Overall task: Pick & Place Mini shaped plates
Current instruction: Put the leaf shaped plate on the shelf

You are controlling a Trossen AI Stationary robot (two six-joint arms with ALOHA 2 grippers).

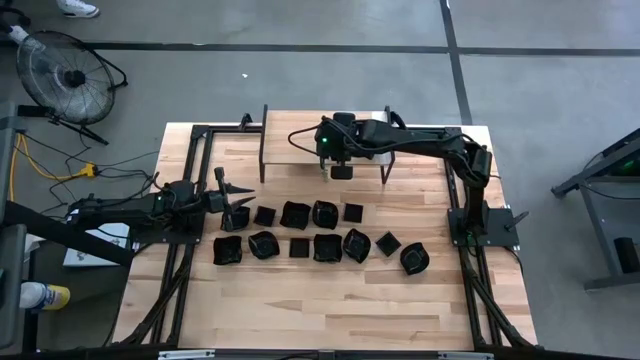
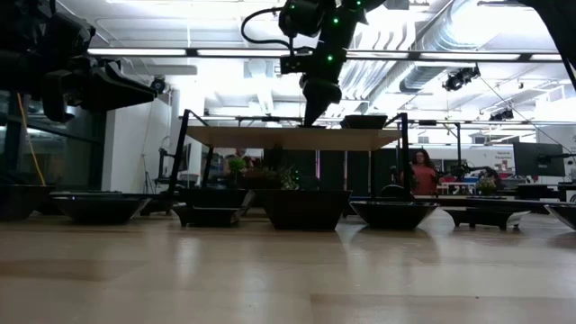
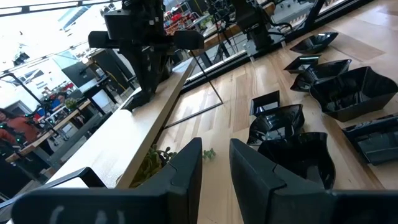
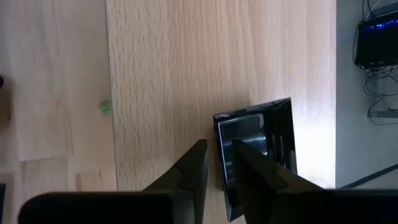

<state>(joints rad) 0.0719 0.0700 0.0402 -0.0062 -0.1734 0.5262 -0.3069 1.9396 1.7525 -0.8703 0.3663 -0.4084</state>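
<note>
Your right gripper hangs over the raised light-wood shelf at the tabletop's far edge, its fingers parted by a narrow gap. One finger stands just inside the rim of a small glossy black square plate lying on the shelf near its middle; the other stands just outside that rim. The gripper is opening to release the plate.

Another black dish stands at the shelf's right end. The rest of the mini shaped plates, glossy black dishes of square, rounded and scalloped outline, sit in two loose rows across the middle of the pale butcher-block tabletop, well clear of the shelf and closer to the near edge than it is. The last one, a rounded dish, lies toward the right edge.

Your left gripper waits raised well above the tabletop at the left end of those rows, near the left edge, pointed along them. Its dark fingers stand partly open with nothing between them, and a scalloped dish lies just ahead.
</note>
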